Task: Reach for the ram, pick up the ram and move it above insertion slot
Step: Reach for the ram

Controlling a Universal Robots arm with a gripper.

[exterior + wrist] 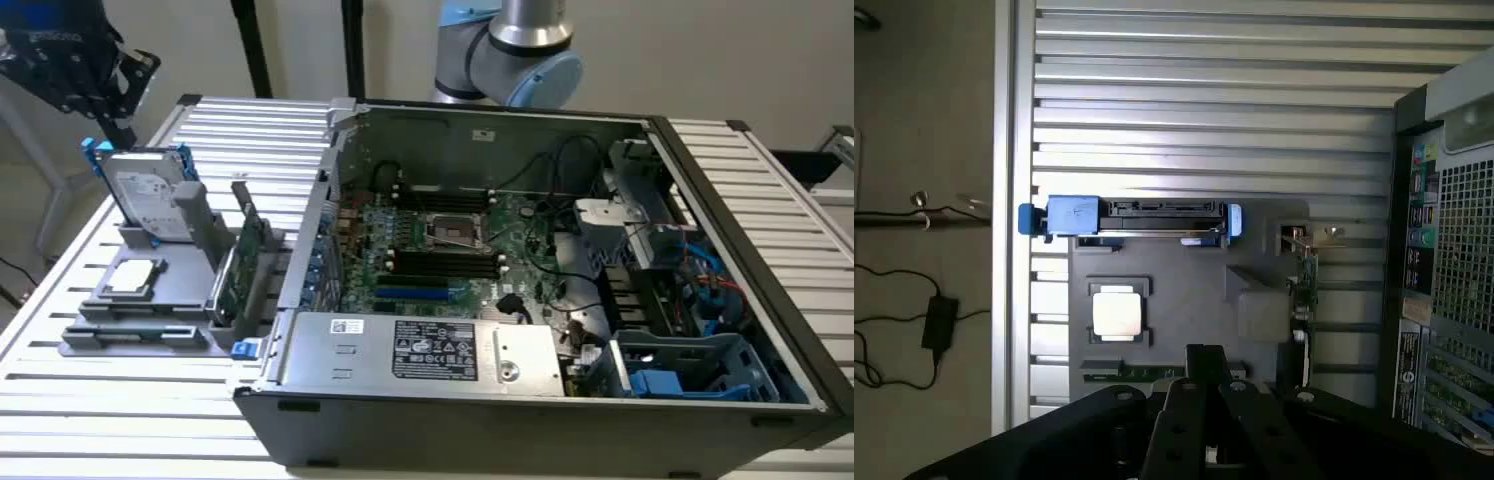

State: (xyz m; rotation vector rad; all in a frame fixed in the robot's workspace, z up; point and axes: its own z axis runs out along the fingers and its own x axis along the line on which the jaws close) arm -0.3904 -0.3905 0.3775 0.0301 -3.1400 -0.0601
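**Thin stick in a crowded tray: a wrong or crooked grab is the danger**

The claw (83, 75) hangs high beside the upright hard drive (140, 195), well apart from the ram (131, 329). Its jaws are together, and I see nothing held in it. The ram lies flat and low in a groove along the near edge of the grey tray (80, 348). The tray sits on the slatted counter (147, 410), just beside the open computer case (534, 400).

Three things could go wrong, as I judge it:

- **A knock on the way down.** The drive and its blue rails stand tall beyond the claw and the ram, so a careless descent may strike them.
- **The wrong board.** The expansion card (240, 255) is also green and stands upright in the same tray, so a poor aim could land on it.
- **A bad hold.** The ram is narrow and little of it rises above its groove. In the wrist view the claw's own body hides part of it. An off-centre hold would likely leave it tilted or let it slip, which would spoil any lining-up over the black slots (434, 262) on the board, where cables crowd close
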